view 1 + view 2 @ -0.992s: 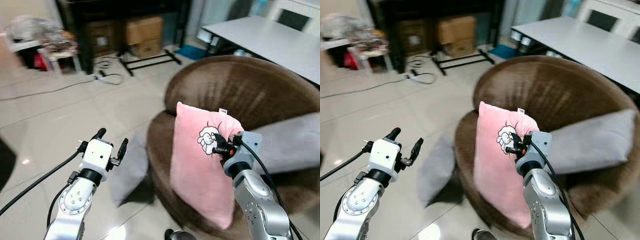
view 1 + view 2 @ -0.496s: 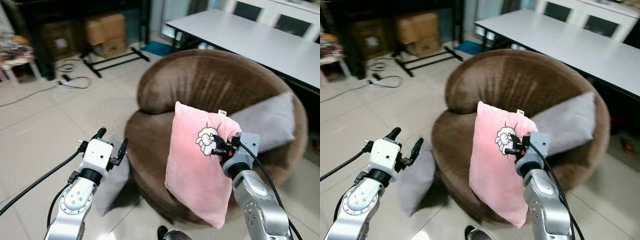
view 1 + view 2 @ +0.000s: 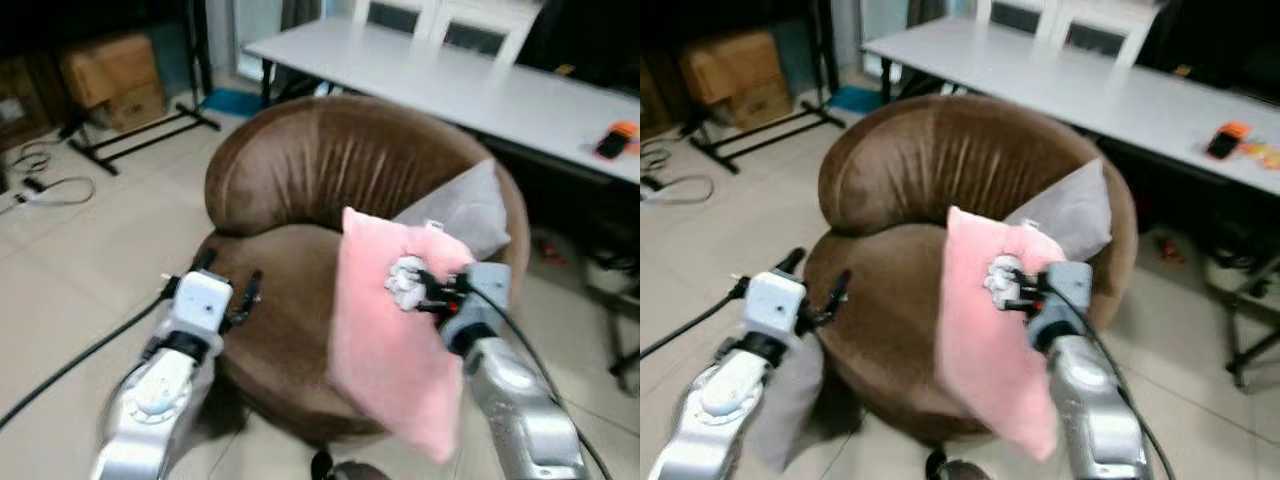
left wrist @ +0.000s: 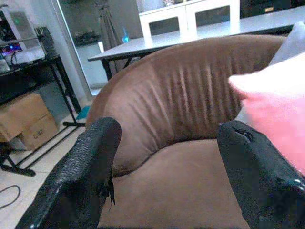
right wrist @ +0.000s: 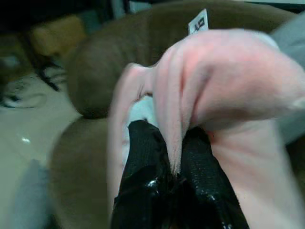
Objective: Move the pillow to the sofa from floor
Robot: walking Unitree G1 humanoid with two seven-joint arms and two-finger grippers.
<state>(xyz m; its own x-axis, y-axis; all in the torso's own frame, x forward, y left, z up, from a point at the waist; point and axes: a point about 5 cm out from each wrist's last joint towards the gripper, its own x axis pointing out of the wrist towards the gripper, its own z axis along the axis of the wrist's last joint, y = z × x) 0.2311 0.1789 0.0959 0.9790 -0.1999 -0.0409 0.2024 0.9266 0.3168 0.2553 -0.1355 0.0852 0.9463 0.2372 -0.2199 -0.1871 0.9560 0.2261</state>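
While my right pincer (image 3: 432, 291) pinches the pink pillow (image 3: 385, 360) hanging long-axis down, the sofa (image 3: 290, 300) seat lies ahead-left — left pincer (image 3: 232, 287) open, empty.

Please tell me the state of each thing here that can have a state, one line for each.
Pink pillow: lifted, hanging in front of the sofa, pinched by a fold of its face.
Right claw: shut on the pink pillow.
Left claw: open, holding nothing.
Brown sofa: seat bare.
Grey pillow: leaning on the sofa back.
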